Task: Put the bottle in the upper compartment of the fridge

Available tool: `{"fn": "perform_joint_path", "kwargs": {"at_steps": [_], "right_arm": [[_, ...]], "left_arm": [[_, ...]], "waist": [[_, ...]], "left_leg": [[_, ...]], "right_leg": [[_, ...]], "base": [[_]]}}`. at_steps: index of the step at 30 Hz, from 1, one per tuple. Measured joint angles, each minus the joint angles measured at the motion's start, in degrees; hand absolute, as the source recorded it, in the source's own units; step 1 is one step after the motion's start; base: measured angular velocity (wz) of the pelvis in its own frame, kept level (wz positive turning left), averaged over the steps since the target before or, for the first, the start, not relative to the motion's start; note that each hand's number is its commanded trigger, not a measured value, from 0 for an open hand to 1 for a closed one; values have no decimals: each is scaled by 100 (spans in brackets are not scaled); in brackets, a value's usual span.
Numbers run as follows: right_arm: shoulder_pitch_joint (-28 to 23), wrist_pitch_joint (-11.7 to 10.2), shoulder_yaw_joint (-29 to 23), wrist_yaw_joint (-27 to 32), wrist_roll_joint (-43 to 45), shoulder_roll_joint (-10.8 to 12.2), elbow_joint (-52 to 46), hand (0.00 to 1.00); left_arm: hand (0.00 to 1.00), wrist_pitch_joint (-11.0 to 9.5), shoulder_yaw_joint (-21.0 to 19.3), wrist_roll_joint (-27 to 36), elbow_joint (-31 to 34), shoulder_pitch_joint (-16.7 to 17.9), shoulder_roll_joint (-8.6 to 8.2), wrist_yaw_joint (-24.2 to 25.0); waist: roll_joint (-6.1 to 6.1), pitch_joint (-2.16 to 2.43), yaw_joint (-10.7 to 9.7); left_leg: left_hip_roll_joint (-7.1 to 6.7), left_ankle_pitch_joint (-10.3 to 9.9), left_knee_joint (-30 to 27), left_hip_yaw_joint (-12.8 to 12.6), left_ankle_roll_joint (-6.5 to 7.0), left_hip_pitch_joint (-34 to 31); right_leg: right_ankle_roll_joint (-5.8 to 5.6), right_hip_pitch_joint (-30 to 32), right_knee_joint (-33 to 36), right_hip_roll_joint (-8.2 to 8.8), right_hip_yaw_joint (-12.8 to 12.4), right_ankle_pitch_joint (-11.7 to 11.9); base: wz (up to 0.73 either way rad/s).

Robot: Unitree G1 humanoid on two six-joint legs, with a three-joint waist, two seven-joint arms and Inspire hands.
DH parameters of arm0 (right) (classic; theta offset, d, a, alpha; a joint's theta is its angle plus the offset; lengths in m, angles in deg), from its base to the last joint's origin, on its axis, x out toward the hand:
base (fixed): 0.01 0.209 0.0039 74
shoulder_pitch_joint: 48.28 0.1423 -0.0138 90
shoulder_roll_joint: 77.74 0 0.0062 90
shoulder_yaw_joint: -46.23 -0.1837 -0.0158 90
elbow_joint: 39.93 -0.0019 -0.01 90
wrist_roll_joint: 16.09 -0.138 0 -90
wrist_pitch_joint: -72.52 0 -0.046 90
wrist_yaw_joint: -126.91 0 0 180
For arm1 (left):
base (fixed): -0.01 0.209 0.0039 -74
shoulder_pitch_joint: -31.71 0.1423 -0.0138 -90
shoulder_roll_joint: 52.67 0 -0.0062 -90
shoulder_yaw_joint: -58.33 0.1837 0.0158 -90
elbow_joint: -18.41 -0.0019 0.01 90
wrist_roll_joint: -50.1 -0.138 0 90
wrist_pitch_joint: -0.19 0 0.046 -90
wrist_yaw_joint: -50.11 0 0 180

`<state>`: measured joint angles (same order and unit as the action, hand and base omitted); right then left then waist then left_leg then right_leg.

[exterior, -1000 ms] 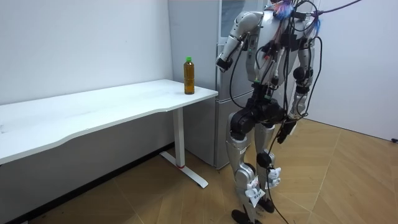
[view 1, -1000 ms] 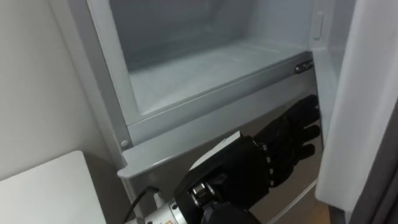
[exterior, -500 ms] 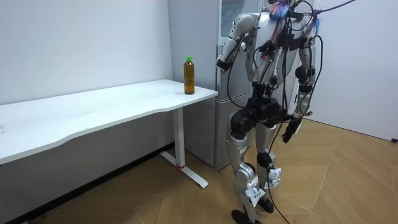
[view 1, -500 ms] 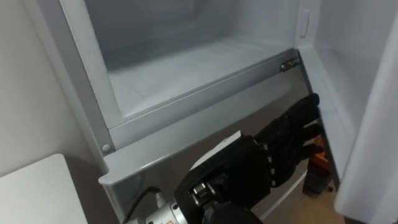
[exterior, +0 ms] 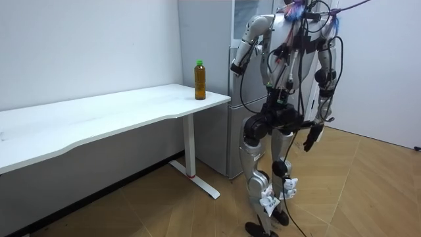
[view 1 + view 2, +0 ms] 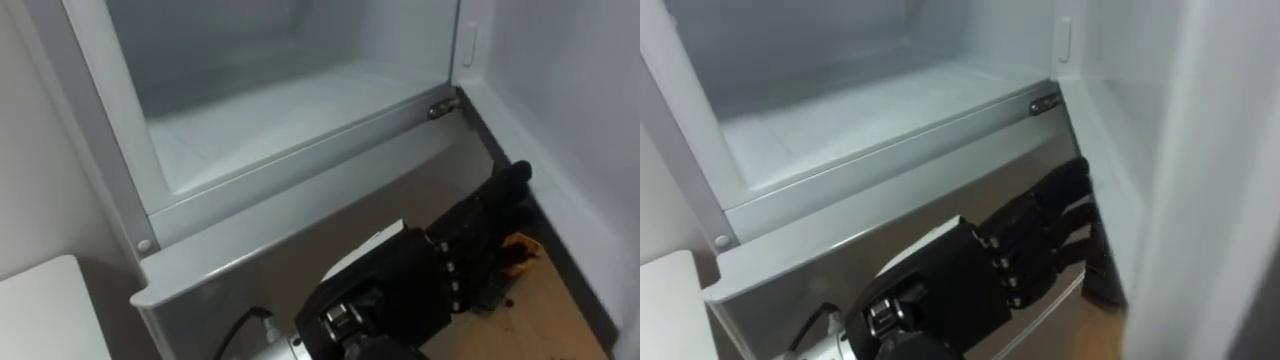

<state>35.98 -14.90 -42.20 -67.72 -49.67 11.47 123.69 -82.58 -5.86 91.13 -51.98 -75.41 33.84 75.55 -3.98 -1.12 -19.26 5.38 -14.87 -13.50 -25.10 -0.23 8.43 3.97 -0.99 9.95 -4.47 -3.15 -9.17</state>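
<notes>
In front of the open fridge (image 5: 214,39) the robot stands upright, its body turned towards the upper compartment, with the end of the white bench (image 5: 99,122) just beside it on the room view's left. The bottle (image 5: 200,79), amber with a green cap, stands upright on the bench near the corner closest to the fridge, touched by neither arm.

The left robot hand (image 6: 430,285) is raised at chest height in front of the grey lower door (image 6: 300,230), just below the sill of the upper compartment. Its dark fingers (image 6: 495,215) reach out towards the door's right edge, loosely straight and only slightly bent, and they hold nothing. From the eye views I cannot tell whether they touch the door or hang just clear of it. In the room view this robot hand is level with the bottle's upper part but well apart from it, on the fridge side.

The pale shelf (image 6: 270,110) of the upper compartment lies bare above the hand, bright inside. A white corner of the bench shows at the lower left of the eye views.

The right robot hand (image 5: 310,136) hangs low beside the robot's hip on the room view's right, far from the bottle; how its grip stands I cannot tell.
</notes>
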Motion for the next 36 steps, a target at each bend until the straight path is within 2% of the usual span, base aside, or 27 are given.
{"fn": "perform_joint_path", "kwargs": {"at_steps": [4,6,10,13,16,21,26,30,36], "right_arm": [[40,-1,0,-55,0,-59,5,0],[38,-7,0,-56,7,-66,24,0],[31,-11,-60,-62,64,-89,227,0],[77,-4,-63,-66,161,-87,363,0],[79,-1,-64,-101,299,-91,496,0],[112,-1,-64,-149,374,-94,529,0],[188,-3,-61,-91,448,-99,512,0],[213,-5,-55,-29,467,-95,494,0],[294,-9,65,29,455,-87,414,0]], "left_arm": [[0,0,28,2,-6,-104,1,1],[0,0,28,1,-83,-171,-28,5],[0,-6,30,4,-231,-349,-83,6],[0,-20,30,3,-244,-350,-168,22],[0,-20,26,3,-271,-351,-191,22],[0,-20,29,7,-270,-370,-255,32],[0,-20,28,7,-271,-380,-280,31],[0,-22,29,5,-273,-434,-285,35],[0,-60,28,8,-399,-467,-228,50]], "waist": [[-5,2,-86],[-2,1,-126],[5,-4,-273],[14,-10,-274],[43,-15,-278],[54,-14,-311],[54,-13,-369],[51,-12,-379],[46,-9,-321]], "left_leg": [[51,-16,-10,-63,-28,17],[106,-56,-30,-110,-96,17],[148,-68,-30,-166,-117,23],[192,-117,-62,-359,-201,27],[233,-117,-181,-471,-201,27],[294,-117,-228,-474,-202,29],[313,-77,-234,-422,-271,10],[325,-76,-234,-208,-275,-76],[399,-106,-227,-121,-329,-140]], "right_leg": [[18,80,93,-64,-76,-3],[32,94,112,-107,-6,4],[41,153,184,-150,-15,2],[144,203,182,-196,-70,-21],[174,216,177,-212,-103,-28],[233,234,185,-284,-158,-3],[309,275,275,-317,-127,-19],[346,313,291,-343,-109,-12],[371,293,266,-334,212,-9]], "base": [[-19],[-20],[-5],[-22],[-20],[-12],[-3],[1],[20]]}}
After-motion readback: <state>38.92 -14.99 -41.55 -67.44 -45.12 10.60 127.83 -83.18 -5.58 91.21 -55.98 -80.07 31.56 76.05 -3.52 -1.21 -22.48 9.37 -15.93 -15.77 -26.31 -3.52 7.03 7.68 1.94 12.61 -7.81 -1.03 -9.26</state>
